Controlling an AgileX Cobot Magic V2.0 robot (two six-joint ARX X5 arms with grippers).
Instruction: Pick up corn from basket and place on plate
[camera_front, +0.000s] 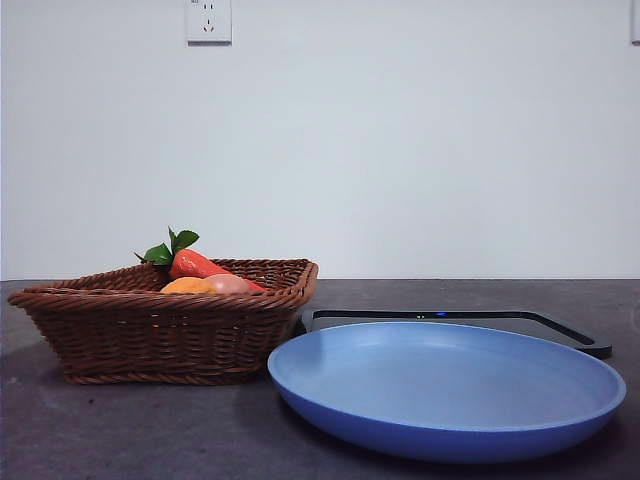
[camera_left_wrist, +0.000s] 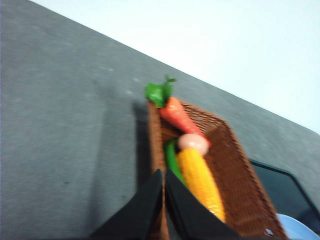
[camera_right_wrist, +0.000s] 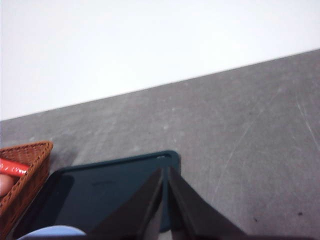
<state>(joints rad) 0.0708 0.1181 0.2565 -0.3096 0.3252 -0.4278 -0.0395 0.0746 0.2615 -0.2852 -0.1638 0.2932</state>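
Note:
The yellow-orange corn (camera_left_wrist: 200, 182) lies lengthwise in the brown wicker basket (camera_left_wrist: 235, 165), beside a red-orange carrot (camera_left_wrist: 176, 114) and a pinkish-tan rounded item (camera_left_wrist: 193, 142). In the front view only the top of the corn (camera_front: 186, 286) shows above the rim of the basket (camera_front: 160, 325). The blue plate (camera_front: 445, 385) sits to the right of the basket, nothing on it. My left gripper (camera_left_wrist: 164, 175) is shut and hovers short of the basket. My right gripper (camera_right_wrist: 165, 172) is shut, short of the black tray (camera_right_wrist: 100, 190).
A flat black tray (camera_front: 455, 322) lies behind the plate. A green item (camera_left_wrist: 171, 159) lies beside the corn in the basket. Neither arm shows in the front view. Grey tabletop (camera_left_wrist: 60, 125) stretches left of the basket.

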